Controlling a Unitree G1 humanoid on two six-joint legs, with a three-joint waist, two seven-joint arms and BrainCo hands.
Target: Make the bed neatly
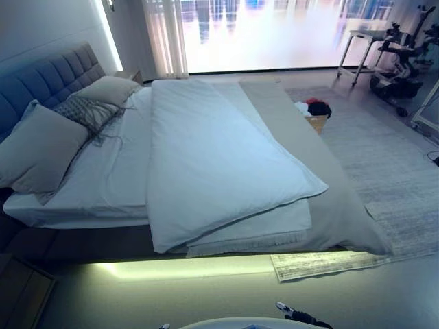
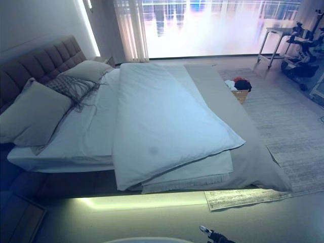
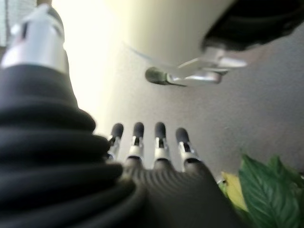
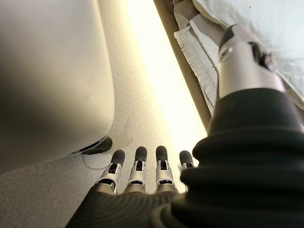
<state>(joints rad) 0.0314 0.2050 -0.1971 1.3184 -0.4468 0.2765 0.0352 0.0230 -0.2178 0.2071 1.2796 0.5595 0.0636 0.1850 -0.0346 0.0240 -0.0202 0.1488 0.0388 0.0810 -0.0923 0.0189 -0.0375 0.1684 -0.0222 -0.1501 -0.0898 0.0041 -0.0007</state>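
Bedroom with a big bright window (image 1: 274,34) at 12 o'clock, a rug (image 1: 384,157) out at 3 o'clock and a basket (image 1: 315,118) of clothes sitting on it just beside the bed (image 1: 82,240). We're standing at the bed's side and honestly we've barely started. The white duvet (image 1: 212,157) is folded over on itself into a long strip down the middle, its near corner at 6 o'clock hanging skewed over the edge, with a fringed blanket (image 1: 254,236) poking out underneath and a grey cover (image 1: 336,205) showing toward 3 o'clock. The sheet (image 1: 116,164) at 9 o'clock is bare and a bit wrinkled. Pillows (image 1: 41,147) are piled at 9 to 10 o'clock against the headboard (image 1: 48,79), roughly in place but slouchy. So what's left, as we read it: unfold the duvet, spread it flat, square the edges, tidy the pillows. Our left hand (image 3: 156,142) and right hand (image 4: 142,164) both hang well above the floor, fingers straight and side by side, holding nothing.
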